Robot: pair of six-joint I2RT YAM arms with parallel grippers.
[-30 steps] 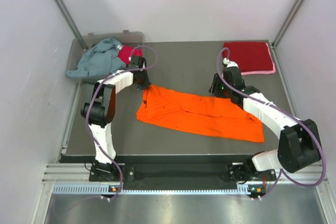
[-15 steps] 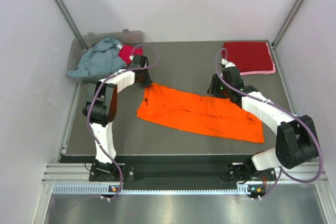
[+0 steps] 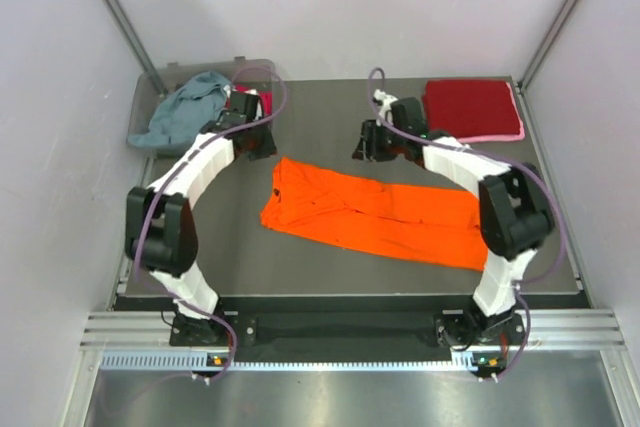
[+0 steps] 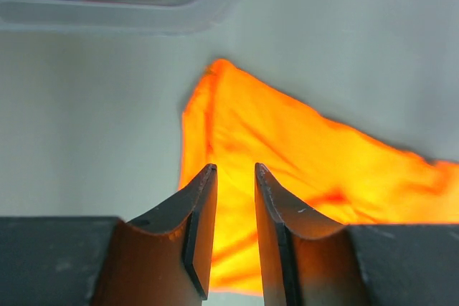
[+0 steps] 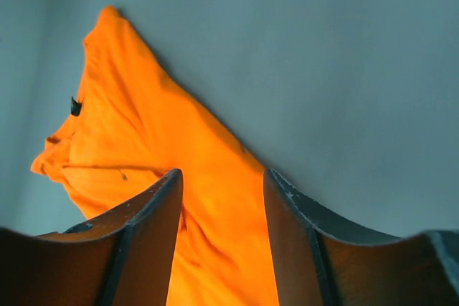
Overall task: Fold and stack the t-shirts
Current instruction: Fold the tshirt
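Observation:
The bright orange t-shirt [image 3: 380, 212] lies spread in a long strip across the middle of the dark table [image 3: 330, 112]. My left gripper [image 3: 258, 143] hovers just behind its left corner, open, with nothing between the fingers. The left wrist view shows the orange t-shirt [image 4: 315, 155] below the parted left gripper [image 4: 233, 170]. My right gripper [image 3: 363, 143] hangs behind the shirt's back edge, open and empty. In the right wrist view the orange t-shirt [image 5: 136, 134] lies under the right gripper [image 5: 222, 175]. A folded dark red t-shirt [image 3: 470, 105] rests on a pink one [image 3: 497, 136] at the back right.
A clear plastic bin [image 3: 160, 82] stands at the back left corner, holding a crumpled grey-blue t-shirt [image 3: 185, 112] and a magenta one [image 3: 262, 100]. The bin's rim [image 4: 107, 16] shows at the top of the left wrist view. White walls close in on both sides.
The left gripper has opened and drawn back off the orange shirt's corner. The right gripper has moved left and toward the back, off the shirt's edge. The shirt stays flat.

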